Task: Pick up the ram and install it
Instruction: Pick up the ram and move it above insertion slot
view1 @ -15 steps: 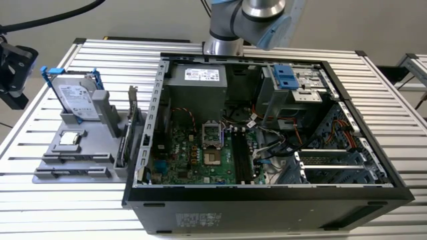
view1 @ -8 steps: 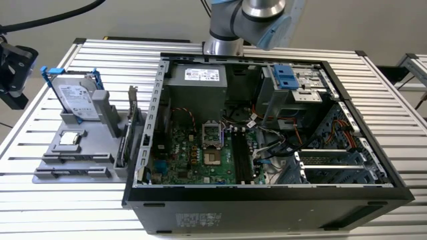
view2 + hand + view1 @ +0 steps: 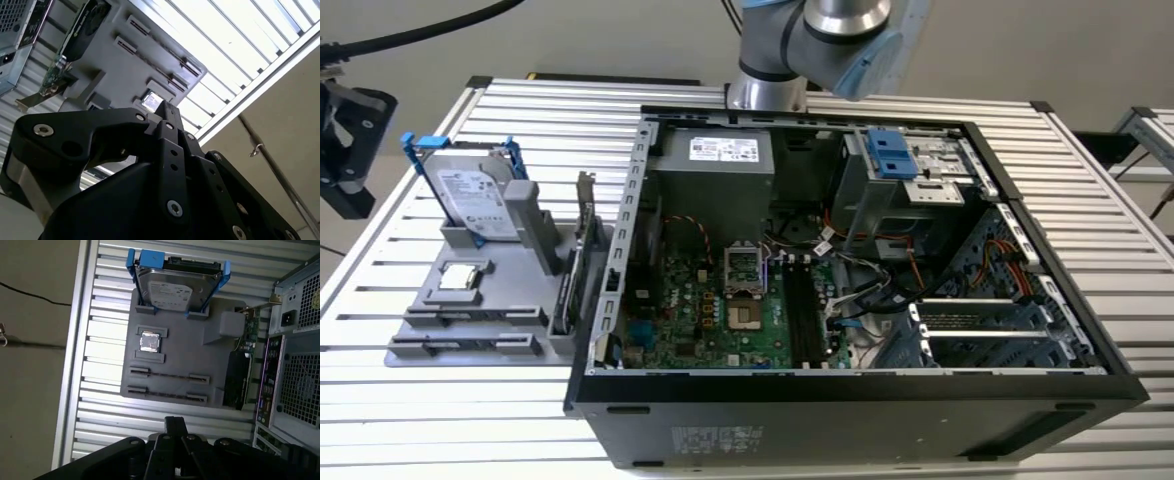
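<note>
2 long stick holders point(image 3: 169, 376) on the grey fixture tray point(image 3: 185, 340) each hold a thin dark stick in both wrist views. The fingers point(image 3: 176, 429) hang above that tray, pressed tip to tip and gripping nothing at all.

So where's the ram? My read is that it's still in those holders, not down in the computer case point(image 3: 1067, 385) among the dark memory slots point(image 3: 803, 312) at the middle of the motherboard point(image 3: 694, 325). If so, the install is still to come.

Why this layout? The case lies on its side with the panel off and the board facing up, so parts can drop in from above. The tray sits at the case's 9 o'clock in the exterior view, with everything propped for a grab from the top:
- The hard drive point(image 3: 470, 195) stands upright in its blue frame at the tray's 12 o'clock end.
- The processor chip point(image 3: 460, 278) lies flat in its pocket.
- The expansion card point(image 3: 587, 255) stands on edge along the 3 o'clock side, just beside the case wall.

It's crowded around the slots. The processor socket point(image 3: 740, 272) is at their 9 o'clock, a tangle of cables point(image 3: 867, 290) at 3 o'clock, and the power supply point(image 3: 720, 165) toward 11 o'clock. The arm point(image 3: 814, 35) rises at the case's 12 o'clock, and all of it sits on the slatted counter point(image 3: 1121, 200).
</note>
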Robot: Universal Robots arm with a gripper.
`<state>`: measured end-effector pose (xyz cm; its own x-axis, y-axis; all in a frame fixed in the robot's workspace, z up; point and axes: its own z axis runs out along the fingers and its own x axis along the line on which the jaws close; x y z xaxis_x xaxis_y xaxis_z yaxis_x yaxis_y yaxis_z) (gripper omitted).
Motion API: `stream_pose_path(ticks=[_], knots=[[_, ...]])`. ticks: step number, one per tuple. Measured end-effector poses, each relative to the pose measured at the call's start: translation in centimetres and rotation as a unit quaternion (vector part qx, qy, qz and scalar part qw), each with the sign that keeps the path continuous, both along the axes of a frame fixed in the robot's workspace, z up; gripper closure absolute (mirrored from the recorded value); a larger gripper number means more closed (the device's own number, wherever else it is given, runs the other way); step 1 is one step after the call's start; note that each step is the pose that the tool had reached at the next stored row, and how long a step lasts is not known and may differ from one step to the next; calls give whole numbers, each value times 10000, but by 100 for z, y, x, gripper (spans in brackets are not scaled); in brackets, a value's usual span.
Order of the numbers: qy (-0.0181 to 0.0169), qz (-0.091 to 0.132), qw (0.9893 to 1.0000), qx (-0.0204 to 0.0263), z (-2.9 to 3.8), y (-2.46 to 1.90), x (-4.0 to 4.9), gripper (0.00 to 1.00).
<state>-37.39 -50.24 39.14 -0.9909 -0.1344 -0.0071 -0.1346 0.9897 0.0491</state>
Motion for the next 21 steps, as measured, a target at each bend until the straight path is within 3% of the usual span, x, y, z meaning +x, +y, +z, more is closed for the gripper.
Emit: stream_pose_path(ticks=[11, 16, 21], knots=[[0, 501, 9987, 0, 0, 2, 0, 100], [0, 773, 9970, 0, 0, 2, 0, 100], [0, 1041, 9946, 0, 0, 2, 0, 100]])
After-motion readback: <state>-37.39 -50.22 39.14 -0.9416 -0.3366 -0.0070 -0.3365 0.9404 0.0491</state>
